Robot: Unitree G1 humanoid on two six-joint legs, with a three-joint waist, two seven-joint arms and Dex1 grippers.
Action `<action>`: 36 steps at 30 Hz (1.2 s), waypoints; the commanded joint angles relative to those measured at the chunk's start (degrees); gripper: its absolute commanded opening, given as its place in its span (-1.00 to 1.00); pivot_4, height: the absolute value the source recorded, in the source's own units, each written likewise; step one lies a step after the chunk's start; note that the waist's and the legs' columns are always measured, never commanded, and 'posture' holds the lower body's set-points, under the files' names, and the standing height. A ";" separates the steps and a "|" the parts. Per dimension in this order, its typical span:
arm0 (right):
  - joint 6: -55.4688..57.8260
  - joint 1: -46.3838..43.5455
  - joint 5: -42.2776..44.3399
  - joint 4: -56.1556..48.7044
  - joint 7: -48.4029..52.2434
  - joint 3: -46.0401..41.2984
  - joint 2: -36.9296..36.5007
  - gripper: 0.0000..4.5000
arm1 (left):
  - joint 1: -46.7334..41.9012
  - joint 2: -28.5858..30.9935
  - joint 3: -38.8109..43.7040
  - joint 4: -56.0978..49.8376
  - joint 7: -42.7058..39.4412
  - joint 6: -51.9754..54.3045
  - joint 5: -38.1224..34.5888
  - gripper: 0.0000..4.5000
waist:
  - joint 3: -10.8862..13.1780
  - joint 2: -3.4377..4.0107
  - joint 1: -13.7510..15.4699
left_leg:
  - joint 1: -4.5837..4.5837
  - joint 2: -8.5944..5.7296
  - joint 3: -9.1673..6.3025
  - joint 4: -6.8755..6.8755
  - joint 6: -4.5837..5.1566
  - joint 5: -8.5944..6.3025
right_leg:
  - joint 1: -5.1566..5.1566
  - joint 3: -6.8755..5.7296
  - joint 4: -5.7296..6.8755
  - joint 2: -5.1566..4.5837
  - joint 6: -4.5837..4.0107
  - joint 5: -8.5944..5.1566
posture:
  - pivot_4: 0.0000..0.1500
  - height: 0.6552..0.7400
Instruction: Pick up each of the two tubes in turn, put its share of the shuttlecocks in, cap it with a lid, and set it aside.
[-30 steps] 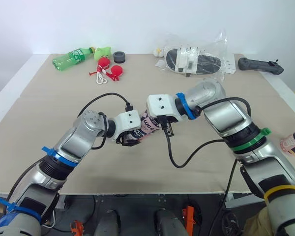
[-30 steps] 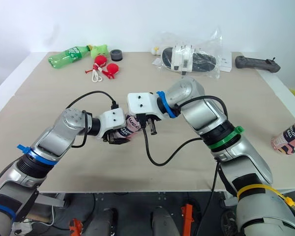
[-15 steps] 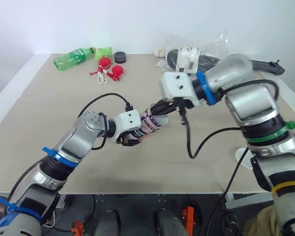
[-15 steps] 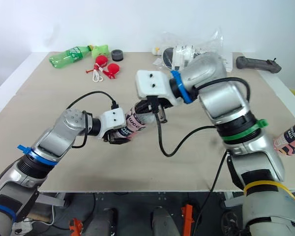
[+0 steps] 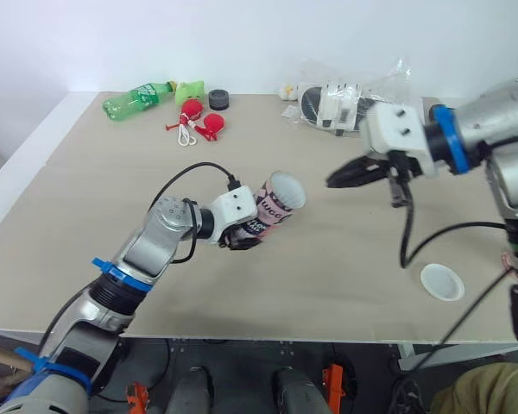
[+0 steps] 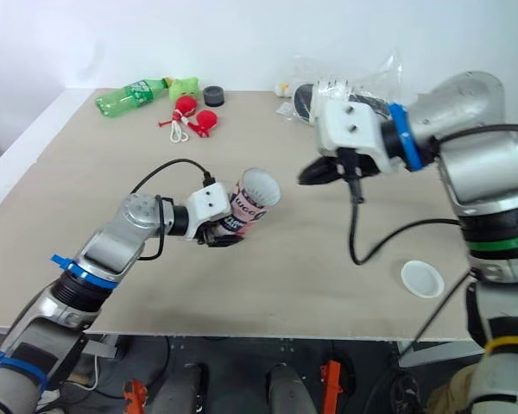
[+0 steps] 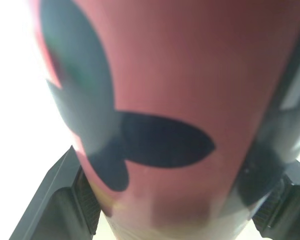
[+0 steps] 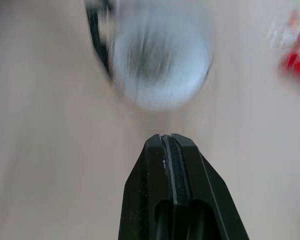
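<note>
A pink tube (image 5: 274, 205) with black print is tilted just above the table, its open white mouth (image 5: 287, 188) turned toward my right arm. My left gripper (image 5: 242, 235) is shut on the tube's lower part; in the left wrist view the tube (image 7: 155, 100) sits between the two fingers (image 7: 72, 195). My right gripper (image 5: 331, 182) hangs in the air to the right of the mouth, shut, holding nothing. In the right wrist view its closed fingertips (image 8: 169, 145) point at the blurred tube mouth (image 8: 160, 65). A white lid (image 5: 441, 281) lies flat at the table's front right.
At the back left lie a green bottle (image 5: 138, 97), red toys with white cord (image 5: 198, 122) and a small black ring (image 5: 217, 99). A clear plastic bag (image 5: 345, 99) with dark and white items sits at the back middle. The table's front edge is close below the lid.
My right gripper has pulled back from the tube's mouth, up and to the right. The left gripper has kept its hold and tipped the tube's mouth higher. The camera has shifted.
</note>
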 commanded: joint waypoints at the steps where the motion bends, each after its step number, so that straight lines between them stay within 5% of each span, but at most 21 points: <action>1: -3.57 4.41 -0.56 3.46 3.95 -2.83 -8.13 -0.63 | 1.74 -6.66 5.50 0.28 4.34 -5.33 -5.11 0.45 | 0.01 0.03 0.06 | 0.00 -0.07 0.00 -0.02 0.02 -0.01 | 0.00 0.00 0.00 -0.08 -0.04 0.00 | 1.00 1.00; 2: -4.82 5.83 -1.27 4.56 4.12 -2.55 -9.69 -0.36 | 2.63 -8.26 5.93 0.37 5.01 -7.23 -5.73 0.45 | 0.01 0.05 0.04 | 0.00 -0.10 0.01 -0.02 0.02 -0.02 | 0.01 0.00 0.00 -0.11 -0.04 0.00 | 1.00 1.00; 9: -10.07 13.74 -5.18 9.75 4.04 -0.32 -15.19 0.77 | 8.00 -15.51 5.97 1.70 8.15 -14.79 -8.07 0.45 | 0.00 0.06 -0.38 | 0.08 -0.14 0.10 -0.06 0.01 -0.04 | 0.04 0.09 -0.02 -0.16 -0.04 -0.01 | 1.00 1.00; 11: -11.26 14.82 -6.31 12.34 3.79 0.02 -15.23 0.94 | 9.74 -16.85 5.44 3.38 8.24 -16.84 -8.15 0.45 | -0.01 0.08 -0.60 | 0.19 -0.14 0.12 -0.02 -0.01 -0.04 | 0.14 0.12 -0.01 -0.15 0.09 -0.02 | 1.00 1.00; 36: -20.80 8.62 -18.67 39.33 2.35 4.90 -4.85 0.94 | 14.89 -18.37 1.43 15.95 8.39 -28.29 -3.81 0.45 | -0.09 0.28 -0.65 | 0.40 -0.20 0.23 0.09 -0.06 0.03 | 0.34 0.29 -0.02 -0.17 0.40 0.10 | 1.00 1.00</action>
